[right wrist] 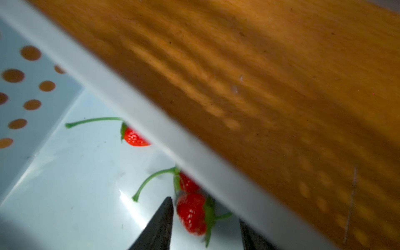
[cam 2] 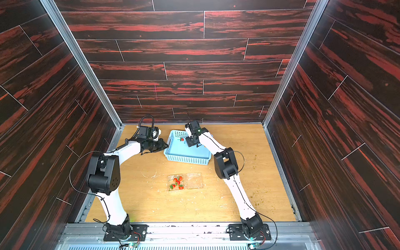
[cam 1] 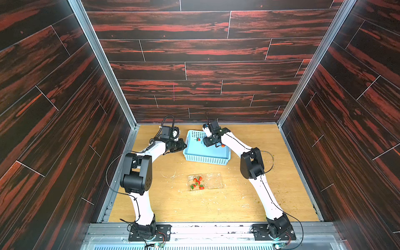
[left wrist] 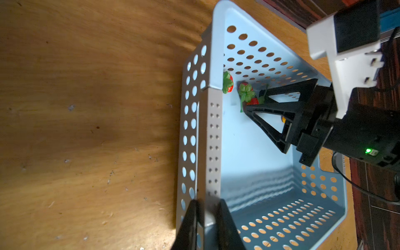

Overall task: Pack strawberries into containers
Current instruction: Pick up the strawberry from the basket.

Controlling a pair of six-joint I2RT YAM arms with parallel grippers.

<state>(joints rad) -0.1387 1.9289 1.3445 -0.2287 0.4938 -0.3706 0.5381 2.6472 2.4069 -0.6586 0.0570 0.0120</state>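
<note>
Strawberry (right wrist: 191, 214) lies between the parted jaws of the right gripper (right wrist: 205, 209), low in the right wrist frame, inside the blue basket (left wrist: 213, 129) whose rim the left gripper (left wrist: 207, 202) pinches, while more strawberries (cam 1: 198, 181) sit in the clear container (cam 1: 214, 180) mid-frame in a top view.

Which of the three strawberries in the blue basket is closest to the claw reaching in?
The short-stemmed strawberry lying between the right gripper's open fingers, beside the basket wall. One long-stemmed berry sits just past the fingertips, another farther off.
</note>
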